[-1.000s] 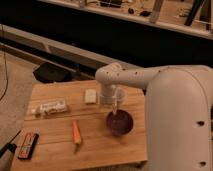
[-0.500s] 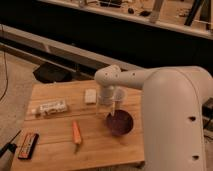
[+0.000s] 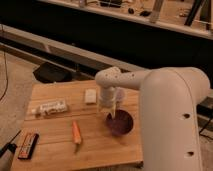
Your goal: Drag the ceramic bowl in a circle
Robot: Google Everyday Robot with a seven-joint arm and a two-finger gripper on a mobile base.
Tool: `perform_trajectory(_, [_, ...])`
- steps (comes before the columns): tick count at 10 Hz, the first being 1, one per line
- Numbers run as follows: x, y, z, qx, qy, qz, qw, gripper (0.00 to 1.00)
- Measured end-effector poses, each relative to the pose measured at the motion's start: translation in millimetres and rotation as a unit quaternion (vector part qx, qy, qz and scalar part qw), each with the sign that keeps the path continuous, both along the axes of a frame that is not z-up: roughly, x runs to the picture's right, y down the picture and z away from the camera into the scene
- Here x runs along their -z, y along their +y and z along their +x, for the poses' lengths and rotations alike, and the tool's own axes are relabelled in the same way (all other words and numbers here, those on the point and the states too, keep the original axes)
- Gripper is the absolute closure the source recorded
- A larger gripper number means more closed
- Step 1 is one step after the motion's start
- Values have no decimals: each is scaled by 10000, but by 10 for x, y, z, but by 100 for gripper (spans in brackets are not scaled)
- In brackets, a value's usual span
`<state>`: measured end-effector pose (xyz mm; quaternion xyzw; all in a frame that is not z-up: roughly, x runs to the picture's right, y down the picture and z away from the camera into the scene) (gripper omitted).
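Note:
The ceramic bowl (image 3: 120, 123) is a round, dark purple-maroon bowl on the right part of the wooden table (image 3: 60, 145). My gripper (image 3: 111, 113) reaches down from the white arm (image 3: 165, 100) to the bowl's far-left rim. A small white cup (image 3: 119, 95) stands just behind the gripper, partly hidden by the arm.
An orange carrot (image 3: 76, 132) lies in the middle front. A white packet (image 3: 51, 107) lies at the left, a small white block (image 3: 90, 95) at the back, a dark red-marked flat object (image 3: 28, 145) at the front left corner. A dark shelf unit stands behind.
The arm has shifted slightly; the bowl and the other things have not moved.

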<state>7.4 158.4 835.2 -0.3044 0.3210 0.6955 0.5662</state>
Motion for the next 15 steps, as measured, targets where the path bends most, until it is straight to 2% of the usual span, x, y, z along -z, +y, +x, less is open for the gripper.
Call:
perform_trajectory(2, [-9,-1,7,-16,18,-24,10000,76])
perform_trajectory(3, [-12,-5,9,-22,24,-29,10000,82])
perform_trajectory(9, [-11,-44,-30,89,-69,-17,9999,82])
perform_trajectory(12, [-32,-140,-313,303,-356,110,9988,82])
perform_trajectory(15, [-35,-115,-669,620,-640,82,9960,82])
